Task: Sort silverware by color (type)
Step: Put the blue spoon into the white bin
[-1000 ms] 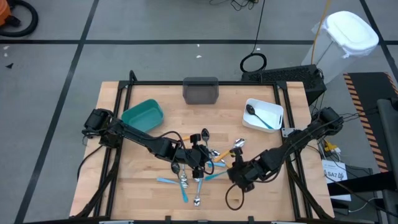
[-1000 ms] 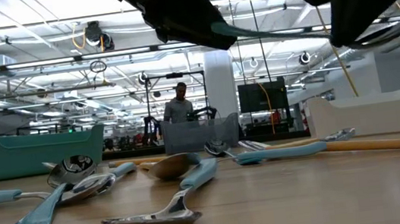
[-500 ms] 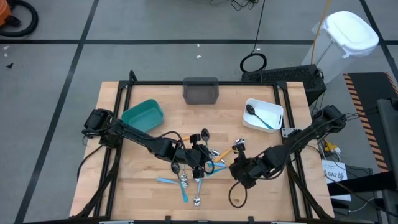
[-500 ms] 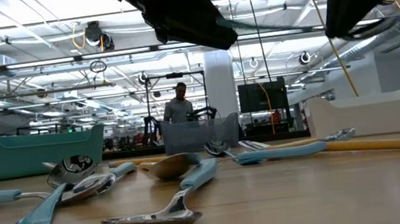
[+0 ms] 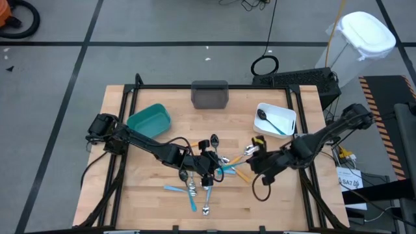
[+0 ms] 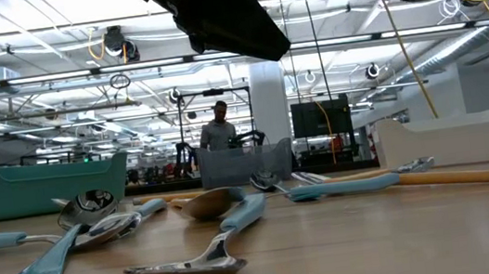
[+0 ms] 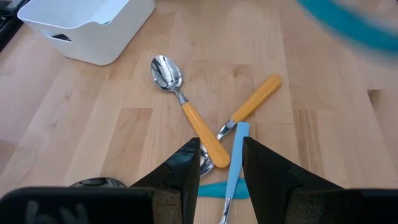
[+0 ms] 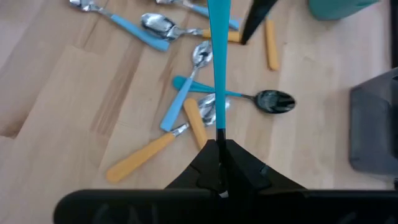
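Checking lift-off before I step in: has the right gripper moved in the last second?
Yes. The right gripper, shut on a blue-handled utensil, has moved up-table toward the white bin.

Scattered silverware (image 5: 207, 174) crowds the table's (image 5: 149, 195) middle; bare wood lies open toward the grey bin (image 5: 210, 95).

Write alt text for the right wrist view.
The right pincer is shut on a blue-handled utensil pointing straight ahead, above a wooden table. Below lie scattered spoons with blue and orange handles, among them a black-headed spoon; a grey bin shows at the edge.
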### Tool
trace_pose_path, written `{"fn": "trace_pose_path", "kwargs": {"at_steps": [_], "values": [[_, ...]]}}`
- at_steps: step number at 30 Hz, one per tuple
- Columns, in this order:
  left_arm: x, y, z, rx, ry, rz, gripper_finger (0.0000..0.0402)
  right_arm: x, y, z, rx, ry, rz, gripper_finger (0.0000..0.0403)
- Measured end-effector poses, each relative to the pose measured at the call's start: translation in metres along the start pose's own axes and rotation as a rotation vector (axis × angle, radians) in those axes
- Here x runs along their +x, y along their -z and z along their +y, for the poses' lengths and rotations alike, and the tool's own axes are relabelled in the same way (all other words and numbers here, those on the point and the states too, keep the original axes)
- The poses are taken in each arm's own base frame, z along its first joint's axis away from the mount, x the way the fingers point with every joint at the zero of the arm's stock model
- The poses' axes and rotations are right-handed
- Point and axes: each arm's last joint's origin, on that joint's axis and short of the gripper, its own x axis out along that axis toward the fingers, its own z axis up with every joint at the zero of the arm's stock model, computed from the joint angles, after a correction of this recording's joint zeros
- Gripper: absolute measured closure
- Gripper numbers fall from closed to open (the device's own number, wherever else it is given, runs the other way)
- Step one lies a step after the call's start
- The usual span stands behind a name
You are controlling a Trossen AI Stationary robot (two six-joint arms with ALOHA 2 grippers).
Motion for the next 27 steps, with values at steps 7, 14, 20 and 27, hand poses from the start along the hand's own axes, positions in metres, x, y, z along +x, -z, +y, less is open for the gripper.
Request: {"fn": "trace_pose_path", "kwargs": {"at_steps": [7,14,20,27], "values": [[0.000,0.000,0.000,0.000,0.000,-0.001,0.0282,-0.014,0.004,-0.016,0.021,0.019,-0.032,0.0395],[0.000,0.000,0.000,0.000,0.000,-0.001,0.0282,-0.023,0.011,-0.030,0.041,0.042,-0.025,0.0395],[0.000,0.000,0.000,0.000,0.001,-0.002,0.0282,-0.033,0.019,-0.041,0.074,0.063,-0.022,0.0395],[0.000,0.000,0.000,0.002,0.001,-0.004,0.0282,-0.041,0.027,-0.053,0.108,0.091,-0.015,0.0395]]}}
